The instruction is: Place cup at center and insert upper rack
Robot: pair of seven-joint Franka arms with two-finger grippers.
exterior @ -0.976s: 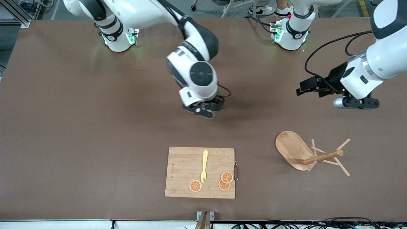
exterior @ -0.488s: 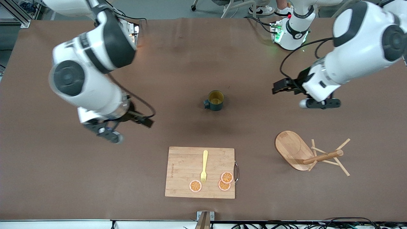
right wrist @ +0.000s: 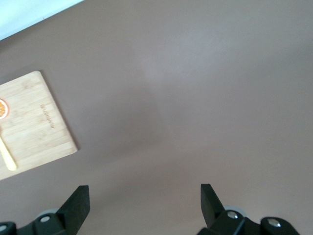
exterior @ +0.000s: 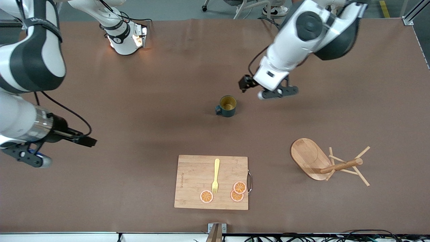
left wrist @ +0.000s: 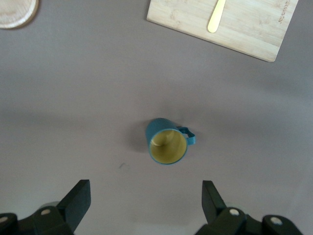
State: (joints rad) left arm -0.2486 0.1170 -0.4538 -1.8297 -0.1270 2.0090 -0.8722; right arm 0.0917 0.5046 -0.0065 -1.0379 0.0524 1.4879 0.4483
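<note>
The dark teal cup [exterior: 227,106] with a yellow inside stands upright in the middle of the table, touched by nothing. The left wrist view shows the cup [left wrist: 167,145] a little ahead of the fingertips. My left gripper [exterior: 278,93] hangs open and empty over bare table beside the cup, toward the left arm's end; from its wrist the left gripper [left wrist: 145,200] shows wide jaws. The upper rack [exterior: 322,163] stands upright on its base, nearer the front camera, toward the left arm's end. My right gripper [exterior: 26,158] hangs open and empty over the right arm's end of the table.
A rectangular wooden cutting board [exterior: 195,181] lies near the front edge, nearer the camera than the cup. It carries a yellow fork [exterior: 215,175] and three orange slices [exterior: 237,191]. The right wrist view shows a corner of the board [right wrist: 34,122].
My right arm let go of the cup, left it standing mid-table, and swung out to its own end. My left arm moved in from its end toward the cup.
</note>
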